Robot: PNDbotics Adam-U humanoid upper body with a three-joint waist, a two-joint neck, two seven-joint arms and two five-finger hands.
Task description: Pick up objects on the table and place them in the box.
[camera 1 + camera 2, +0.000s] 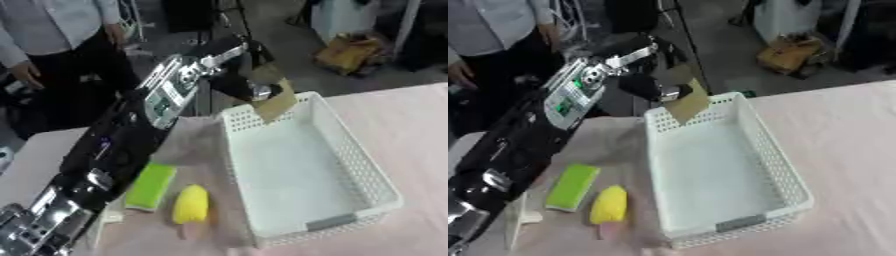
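Here the pink-covered table carries a white perforated plastic basket, which serves as the box and lies empty, its long axis running away from the camera. The robot's left arm (black with silver and green-lit panels) stretches from the lower left corner up across the table's left side to the basket's far left corner. Its left hand has its fingers curled round a flat brown piece of cardboard, held tilted above the basket's far rim, with the lower edge overlapping the rim in the view; whether it touches the rim cannot be told. To the left of the basket, on the table, lies a green rectangular sponge-like block, and just beside it, nearer the basket, a yellow lemon-shaped object with something pinkish under its near end. The right hand shows in neither view.
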